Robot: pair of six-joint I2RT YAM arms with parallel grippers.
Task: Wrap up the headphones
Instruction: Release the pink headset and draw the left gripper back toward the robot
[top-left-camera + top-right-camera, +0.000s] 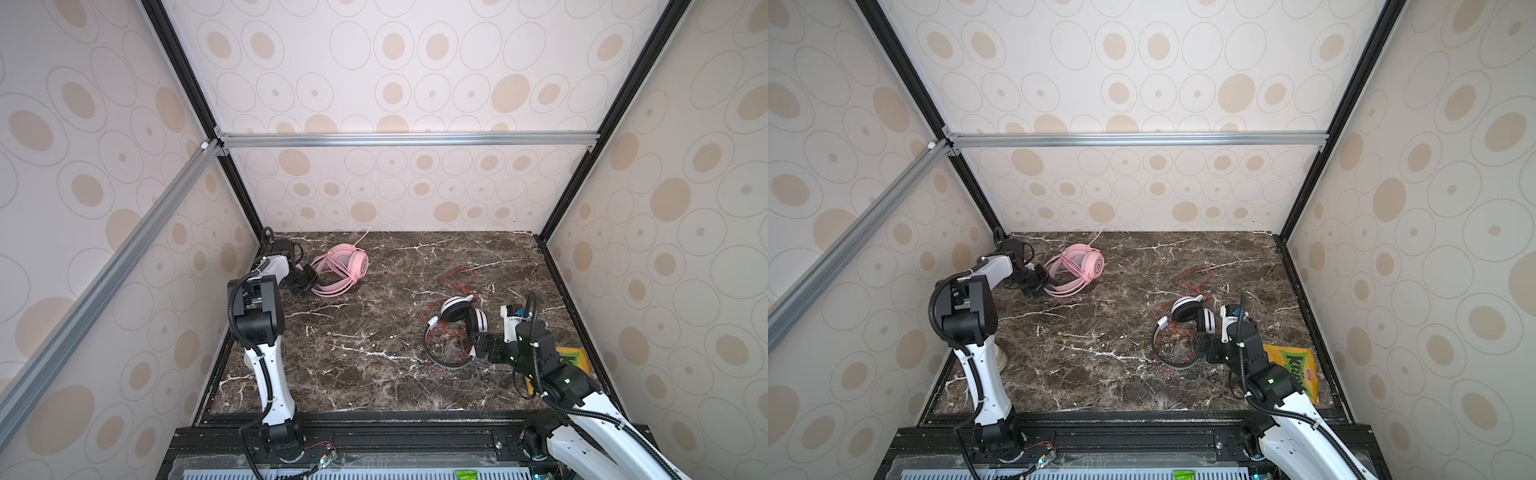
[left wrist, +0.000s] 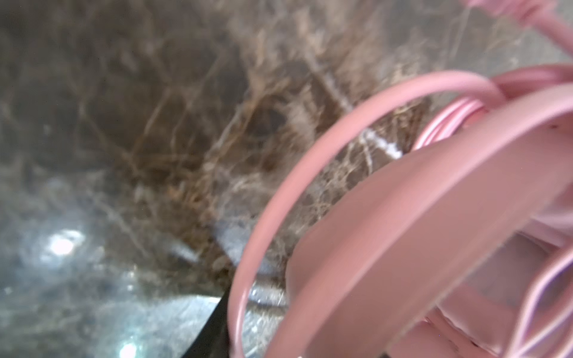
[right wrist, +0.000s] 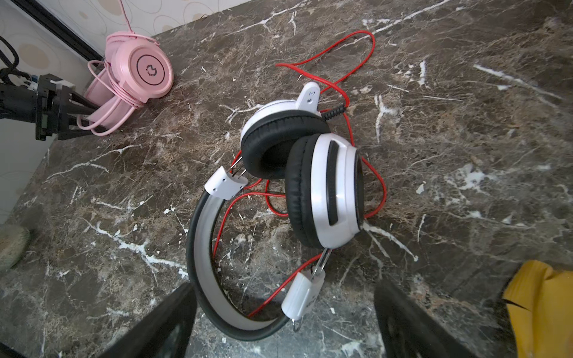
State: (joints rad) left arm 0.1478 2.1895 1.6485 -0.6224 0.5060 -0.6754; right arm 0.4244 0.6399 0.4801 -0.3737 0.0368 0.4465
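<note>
Right now your left gripper [image 1: 309, 282] sits at the headband end of the pink headphones [image 1: 345, 266], its jaws standing apart; the right wrist view shows the two black fingers [image 3: 81, 102] splayed, with the curve of the pink band just at their tips. You cannot tell from these views whether either finger touches it. The pink cable [image 3: 124, 93] is looped several times around the band and cups beyond that gripper, and a loose end trails past the headset toward the back wall. Your right gripper [image 1: 477, 348] is spread wide and holds nothing. Its two fingers flank the grey, black-edged headband of the white-and-black headphones [image 1: 457, 316], which lie on the marble table [image 1: 374, 374] straight ahead of it. Both ear cups sit past the band, farther from the gripper, one leaning on the other. The thin red cable [image 1: 461, 278] is unwound: it threads under the cups and through the band's arc, then runs off in open loops beyond the headset. A yellow bag [image 1: 1291, 365] lies just behind the right gripper, beside its arm.
</note>
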